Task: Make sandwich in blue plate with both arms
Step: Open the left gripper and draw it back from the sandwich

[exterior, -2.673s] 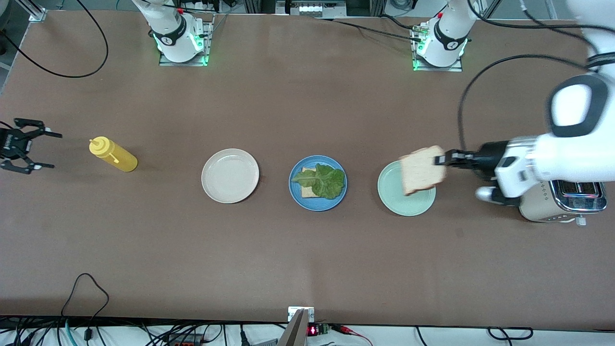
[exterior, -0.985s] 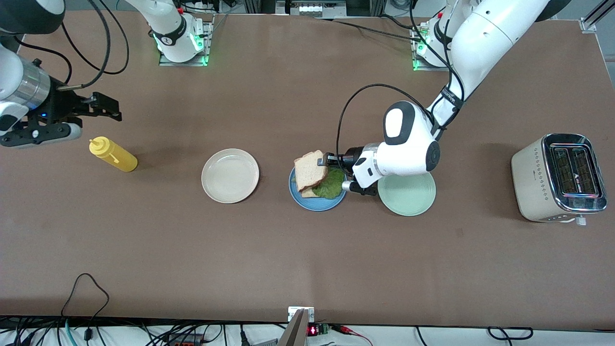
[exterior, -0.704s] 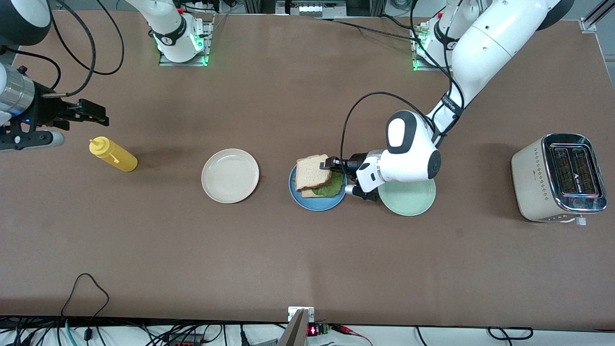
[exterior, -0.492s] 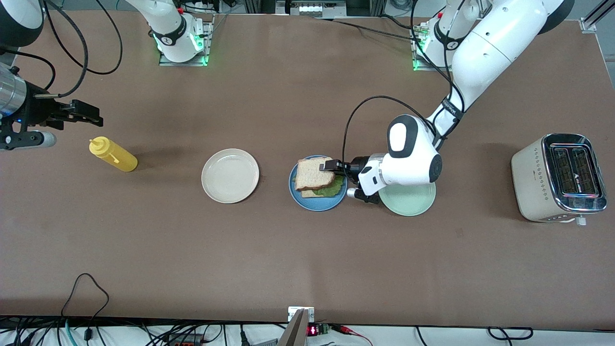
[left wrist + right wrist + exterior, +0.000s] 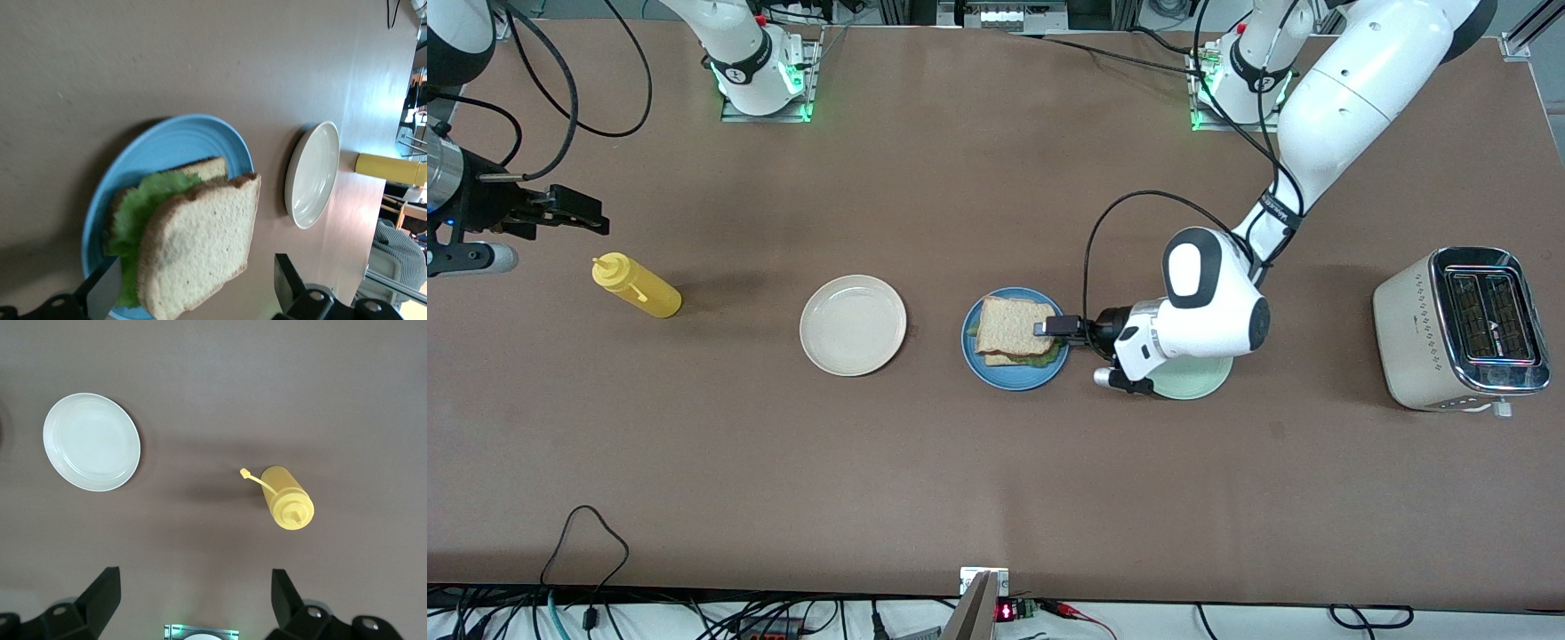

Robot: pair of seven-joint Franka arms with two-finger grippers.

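Sandwich, two slices, one lettuce leaf

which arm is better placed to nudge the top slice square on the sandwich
Probably the left. Its gripper, fingers open, is right at the sandwich on the blue plate. The right gripper waits open over the table near the yellow bottle.
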